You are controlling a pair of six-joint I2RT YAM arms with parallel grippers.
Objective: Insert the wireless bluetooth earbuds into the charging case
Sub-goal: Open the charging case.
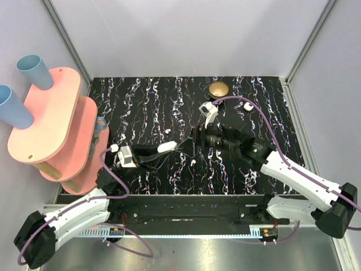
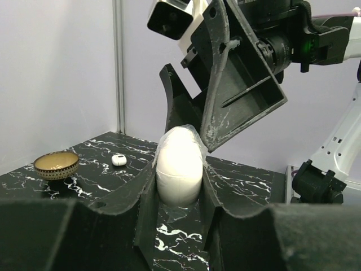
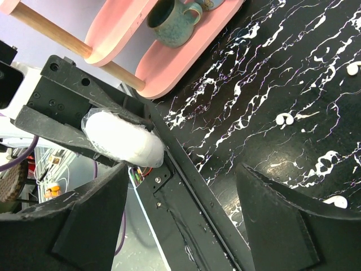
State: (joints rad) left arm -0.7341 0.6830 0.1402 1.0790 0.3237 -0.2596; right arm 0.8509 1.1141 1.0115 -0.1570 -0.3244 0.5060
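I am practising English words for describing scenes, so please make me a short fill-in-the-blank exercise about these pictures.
1. The charging case is clamped between the fingers of the ____ gripper.
2. The right gripper is ____ and holds nothing.
3. The mug stands on the ____ shelf.
Missing words: left; open; pink.

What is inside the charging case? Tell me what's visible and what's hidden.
Nothing inside shows. The charging case looks shut, a white shell clamped between the left gripper fingers, which cover its lower sides. Its interior is hidden.
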